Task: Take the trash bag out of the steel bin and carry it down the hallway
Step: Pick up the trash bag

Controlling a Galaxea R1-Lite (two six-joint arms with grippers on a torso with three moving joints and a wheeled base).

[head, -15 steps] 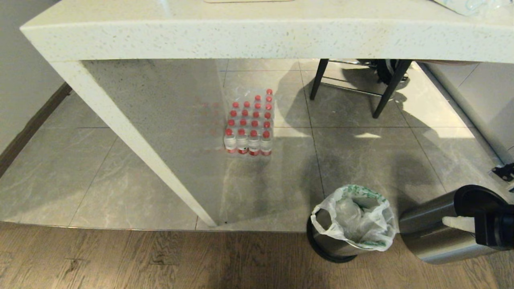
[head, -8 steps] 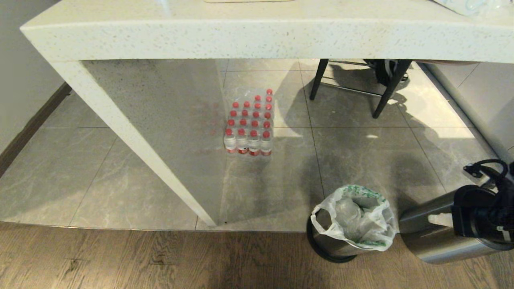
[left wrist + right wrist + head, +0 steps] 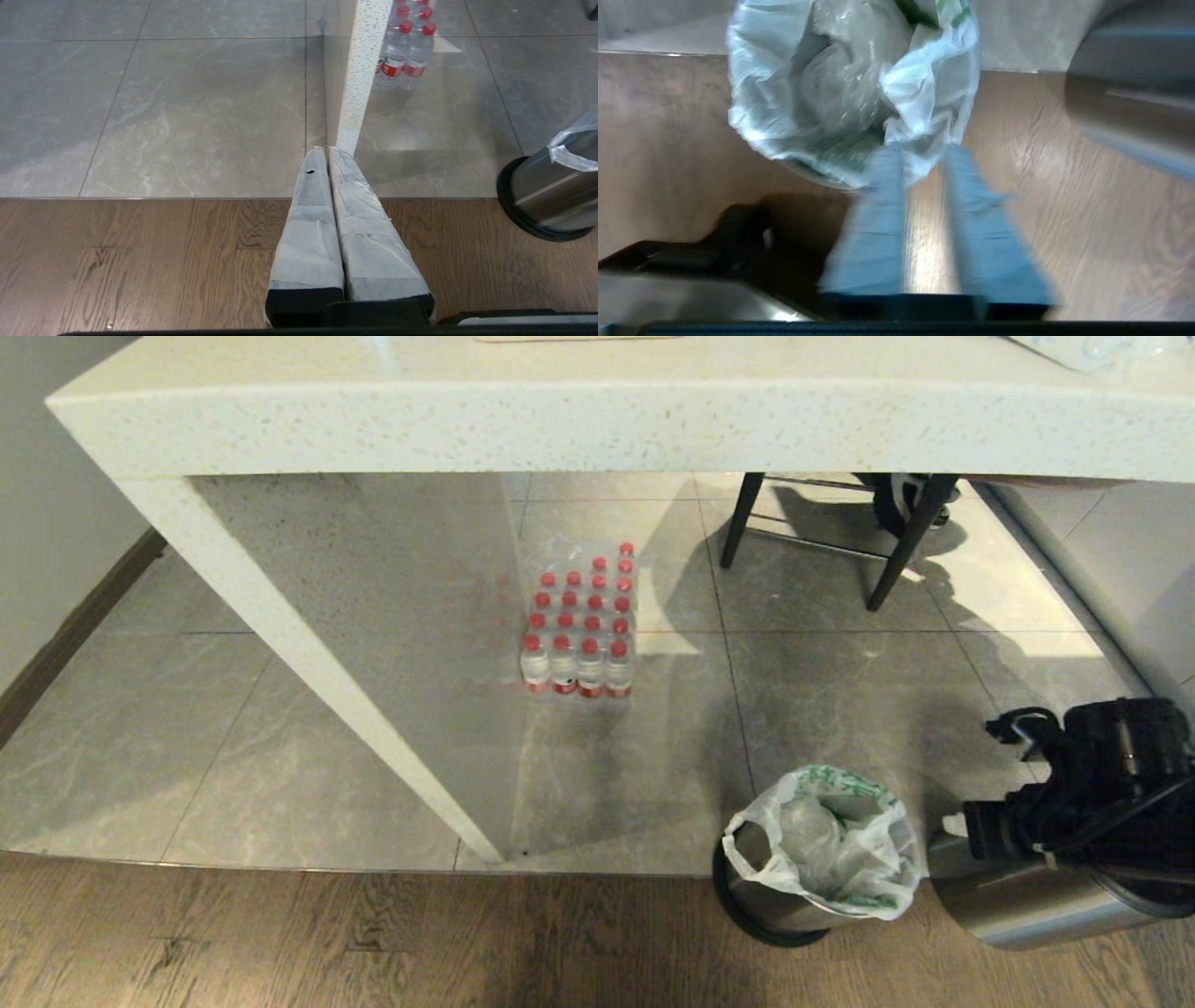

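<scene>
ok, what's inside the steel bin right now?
The steel bin holds the trash bag, its white edges folded out over the rim. Crumpled clear plastic shows in the bag's mouth. Anything deeper, and the bin's bottom, is hidden by the bag.

Floor (image 3: 187,728) w/ steel bin (image 3: 775,905), bottle pack (image 3: 581,621)

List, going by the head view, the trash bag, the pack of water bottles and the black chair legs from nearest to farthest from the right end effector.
1. The trash bag, in the steel bin, just beside the right end effector on its left.
2. The black chair legs, farther back under the counter.
3. The pack of water bottles, far left, beside the counter's leg; not far beyond the chair legs.
</scene>
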